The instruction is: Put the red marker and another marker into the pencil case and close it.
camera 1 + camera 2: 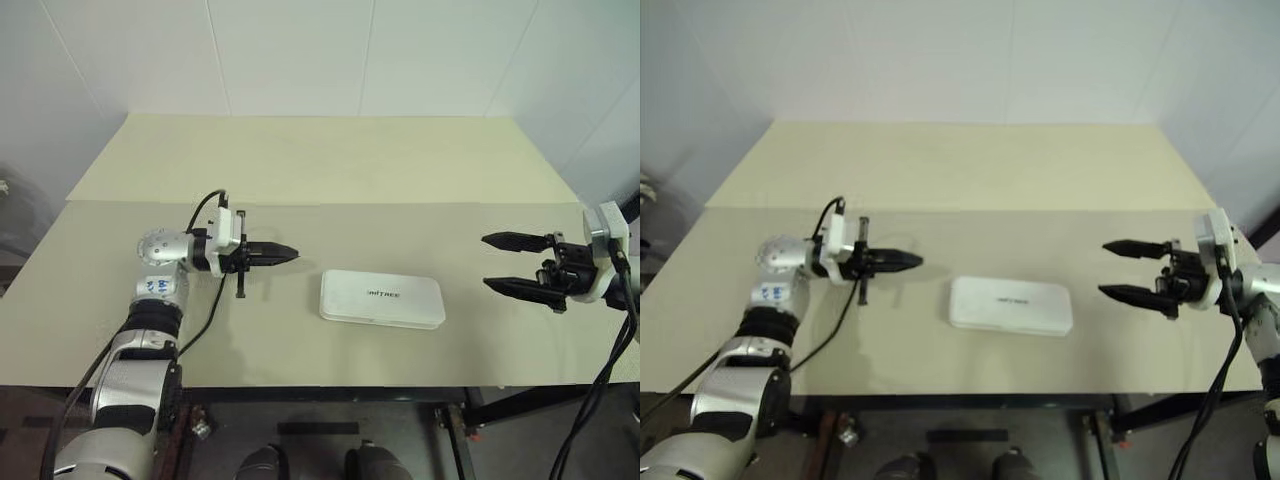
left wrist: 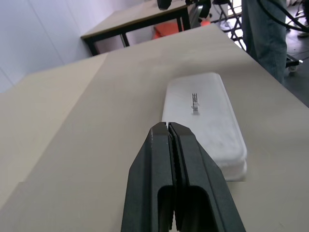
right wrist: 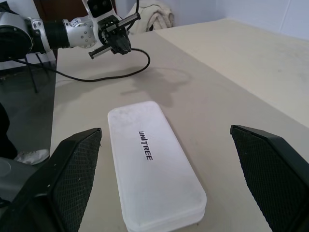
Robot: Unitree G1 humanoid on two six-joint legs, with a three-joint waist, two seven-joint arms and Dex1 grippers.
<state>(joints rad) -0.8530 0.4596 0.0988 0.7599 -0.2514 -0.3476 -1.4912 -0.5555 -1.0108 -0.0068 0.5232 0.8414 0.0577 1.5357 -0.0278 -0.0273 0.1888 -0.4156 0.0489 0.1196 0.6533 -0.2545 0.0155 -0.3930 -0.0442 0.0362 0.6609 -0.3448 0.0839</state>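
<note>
- While it hangs level above the table, the left gripper point(image 1: 288, 254) has its two black fingers pressed together on nothing, tips pointing toward the pencil case.
- The right gripper point(image 1: 497, 263) also hangs level, fingers spread wide and empty, pointing back toward the case from the other side.
- The pencil case point(image 1: 382, 298) lies flat and shut on the table point(image 1: 330, 170), between the two grippers and touched by neither; the left one is nearer to it.
- It is a white, rounded plastic box with small dark lettering on its lid.
- A black cable point(image 1: 207, 323) loops from the left wrist down over the table's near edge.
- A person's trouser leg point(image 2: 264, 34) stands beside the table's near edge.
</note>
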